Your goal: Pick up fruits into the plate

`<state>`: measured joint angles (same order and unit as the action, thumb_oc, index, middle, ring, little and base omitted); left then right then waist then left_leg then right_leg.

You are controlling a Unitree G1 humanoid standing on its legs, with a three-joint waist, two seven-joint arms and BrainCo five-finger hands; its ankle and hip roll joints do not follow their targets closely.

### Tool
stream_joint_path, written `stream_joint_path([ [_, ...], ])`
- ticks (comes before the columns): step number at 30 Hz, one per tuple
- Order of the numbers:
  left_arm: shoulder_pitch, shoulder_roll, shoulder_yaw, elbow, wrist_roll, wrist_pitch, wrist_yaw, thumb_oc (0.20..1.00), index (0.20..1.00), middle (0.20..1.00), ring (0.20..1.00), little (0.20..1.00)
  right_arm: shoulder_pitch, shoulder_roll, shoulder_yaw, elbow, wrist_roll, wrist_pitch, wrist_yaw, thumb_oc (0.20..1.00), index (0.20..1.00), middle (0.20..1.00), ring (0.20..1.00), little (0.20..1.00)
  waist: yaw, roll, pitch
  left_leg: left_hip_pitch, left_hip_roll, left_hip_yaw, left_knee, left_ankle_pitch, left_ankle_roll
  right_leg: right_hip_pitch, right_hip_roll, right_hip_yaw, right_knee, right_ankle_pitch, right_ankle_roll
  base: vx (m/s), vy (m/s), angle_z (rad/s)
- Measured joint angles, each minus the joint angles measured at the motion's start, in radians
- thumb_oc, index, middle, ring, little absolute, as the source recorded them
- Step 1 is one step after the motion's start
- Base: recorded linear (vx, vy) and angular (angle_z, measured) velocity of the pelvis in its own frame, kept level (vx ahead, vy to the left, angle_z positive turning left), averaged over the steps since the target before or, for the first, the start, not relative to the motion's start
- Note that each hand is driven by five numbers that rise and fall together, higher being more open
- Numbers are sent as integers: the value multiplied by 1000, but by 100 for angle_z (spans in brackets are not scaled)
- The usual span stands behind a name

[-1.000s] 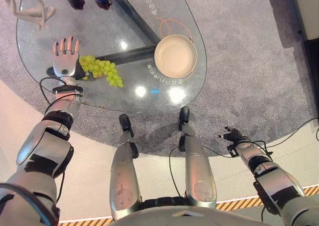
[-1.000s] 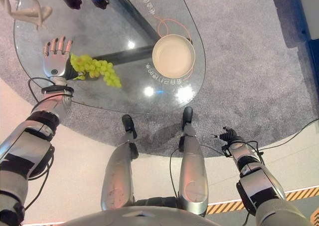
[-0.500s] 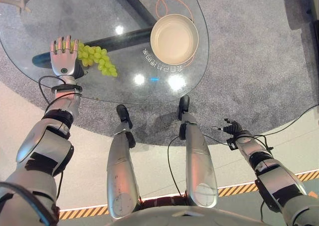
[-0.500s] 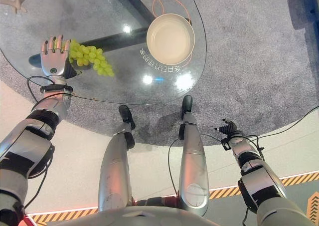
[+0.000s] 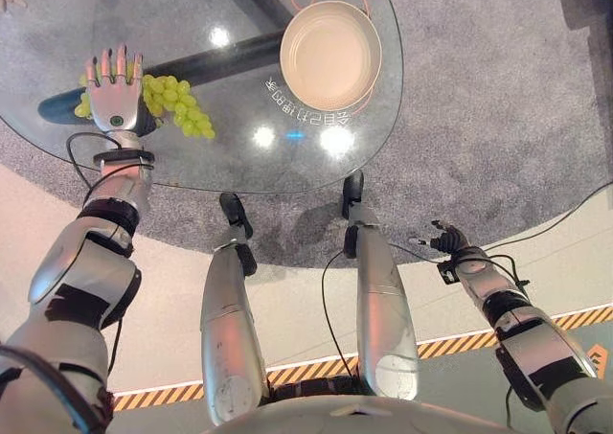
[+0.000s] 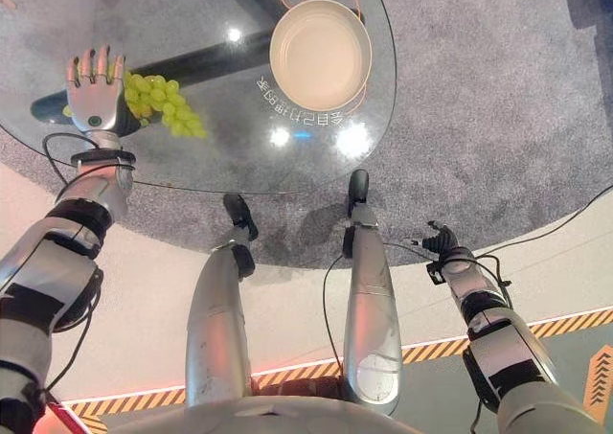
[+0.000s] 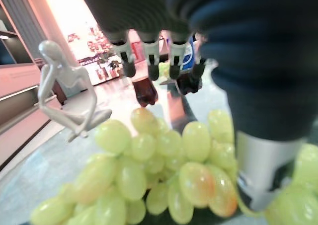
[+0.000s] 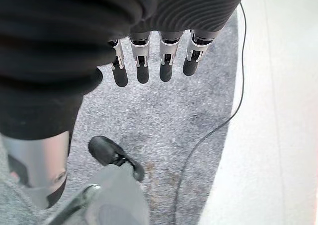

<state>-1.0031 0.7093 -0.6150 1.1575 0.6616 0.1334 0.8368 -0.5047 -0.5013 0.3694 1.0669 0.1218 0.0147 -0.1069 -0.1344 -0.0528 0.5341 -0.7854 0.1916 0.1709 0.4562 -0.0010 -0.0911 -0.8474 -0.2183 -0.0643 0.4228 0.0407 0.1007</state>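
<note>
The grapes (image 5: 177,106) are pale yellow-green, a few berries tinged amber-orange in the left wrist view. The plate (image 5: 330,41) is cream inside with a tan rim. The surface (image 5: 239,137) is clear glass with white lettering and a thin orange looping line, and a dark bar shows through it. The carpet (image 5: 479,118) beneath is speckled grey. A figurine (image 7: 67,93) is glossy white. The left hand (image 5: 113,94) is silver with dark fingertips.
</note>
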Motion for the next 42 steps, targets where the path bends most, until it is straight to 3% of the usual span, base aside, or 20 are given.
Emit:
stream_joint_path([
  [11, -40, 23, -31, 8, 0, -13, -85, 1000, 1000, 1000, 1000, 1000, 21, -32, 0, -82, 8, -14, -21, 1000, 1000, 1000, 1000, 1000, -24, 0, 0, -39, 0, 7, 9, -7, 2, -41, 0, 7, 2, 0, 1, 21, 24, -2],
  [18, -54, 24, -97, 66, -24, -68, -293, 1000, 1000, 1000, 1000, 1000, 23, -76, 0, -103, 15, -20, -34, 1000, 1000, 1000, 1000, 1000, -44, 0, 0, -41, 3, 18, 29, -34, 1, -48, 1, 22, 7, -6, 7, 11, 20, -5],
  [24, -75, 32, -153, 69, -73, -63, -441, 1000, 1000, 1000, 1000, 1000, 18, -126, -3, -154, 16, -19, -37, 1000, 1000, 1000, 1000, 1000, -38, 0, 0, -39, 4, 22, 36, -41, 2, -48, 2, 28, 9, -8, 8, 7, 28, -2],
  [25, -76, 32, -156, 67, -75, -51, -460, 950, 950, 950, 950, 950, 17, -140, -4, -173, 18, -21, -38, 1000, 1000, 1000, 1000, 1000, -40, 0, 0, -39, 4, 22, 41, -43, 2, -46, 3, 29, 10, -8, 8, 0, 0, 0],
  [26, -77, 32, -156, 62, -82, -31, -492, 699, 699, 699, 699, 699, 16, -155, -11, -193, 21, -23, -41, 1000, 1000, 1000, 1000, 1000, -42, 0, 0, -37, 4, 20, 45, -46, 0, -42, 2, 29, 11, -8, 8, 0, 0, 0],
  [27, -77, 32, -155, 61, -82, -24, -500, 564, 564, 564, 564, 564, 16, -157, -12, -199, 22, -23, -42, 1000, 1000, 1000, 1000, 1000, -43, 0, 0, -37, 4, 20, 46, -47, -2, -41, 3, 29, 11, -8, 8, 0, 0, 0],
  [28, -81, 32, -155, 60, -81, -12, -513, 200, 200, 200, 200, 200, 15, -164, -12, -212, 27, -23, -46, 1000, 1000, 1000, 1000, 1000, -45, 0, 0, -37, 4, 19, 49, -49, -4, -41, 3, 29, 11, -8, 8, 0, 0, 0],
  [35, -64, 36, -154, 83, -67, 78, -628, 200, 200, 200, 200, 200, 5, -171, -21, -223, 53, -20, -65, 1000, 1000, 1000, 1000, 1000, -51, 0, -1, -40, 5, 21, 65, -60, -2, -40, 4, 36, 8, -7, 8, 1, 1, -2],
  [42, -21, 43, -152, 79, -61, 103, -575, 200, 200, 200, 200, 200, -5, -191, -41, -240, 71, -41, -92, 1000, 1000, 1000, 1000, 1000, -40, -2, -4, -63, 19, 18, 96, -76, 1, -55, 15, 36, 13, 1, 6, -16, -17, -5],
])
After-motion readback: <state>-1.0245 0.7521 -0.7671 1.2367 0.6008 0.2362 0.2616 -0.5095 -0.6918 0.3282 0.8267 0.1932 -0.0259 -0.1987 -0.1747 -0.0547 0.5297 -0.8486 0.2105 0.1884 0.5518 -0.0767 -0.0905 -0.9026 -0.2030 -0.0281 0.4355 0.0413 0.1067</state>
